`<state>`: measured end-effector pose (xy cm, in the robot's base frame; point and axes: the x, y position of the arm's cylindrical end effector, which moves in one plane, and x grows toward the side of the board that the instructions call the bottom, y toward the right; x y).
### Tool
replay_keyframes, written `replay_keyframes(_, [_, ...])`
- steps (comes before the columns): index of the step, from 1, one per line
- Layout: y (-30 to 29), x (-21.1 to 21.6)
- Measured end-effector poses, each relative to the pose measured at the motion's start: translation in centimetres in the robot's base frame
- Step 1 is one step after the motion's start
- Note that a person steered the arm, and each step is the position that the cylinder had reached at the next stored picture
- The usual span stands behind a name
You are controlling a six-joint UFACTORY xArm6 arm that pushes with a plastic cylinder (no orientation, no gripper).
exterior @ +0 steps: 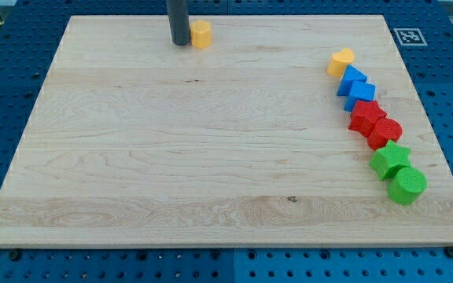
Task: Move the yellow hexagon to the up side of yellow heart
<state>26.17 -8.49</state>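
The yellow hexagon (201,34) sits near the view's top edge of the wooden board, left of centre. My tip (179,43) rests on the board right beside the hexagon's left side, touching or nearly touching it. The yellow heart (340,61) lies far to the view's right, at the top of a chain of blocks. The hexagon is well to the left of the heart and a little higher in the view.
Below the heart a curved chain runs down the view's right side: two blue blocks (357,86), a red star-like block (366,116), a red round block (384,132), a green star (389,159), a green cylinder (406,185). The board's edge (226,244) meets a blue pegboard.
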Motion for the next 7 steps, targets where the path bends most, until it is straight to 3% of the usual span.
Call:
replay_keyframes(2, [-0.3,-2.5])
replay_keyframes(4, [4.0,-2.2])
replay_keyframes(7, [4.9,0.6])
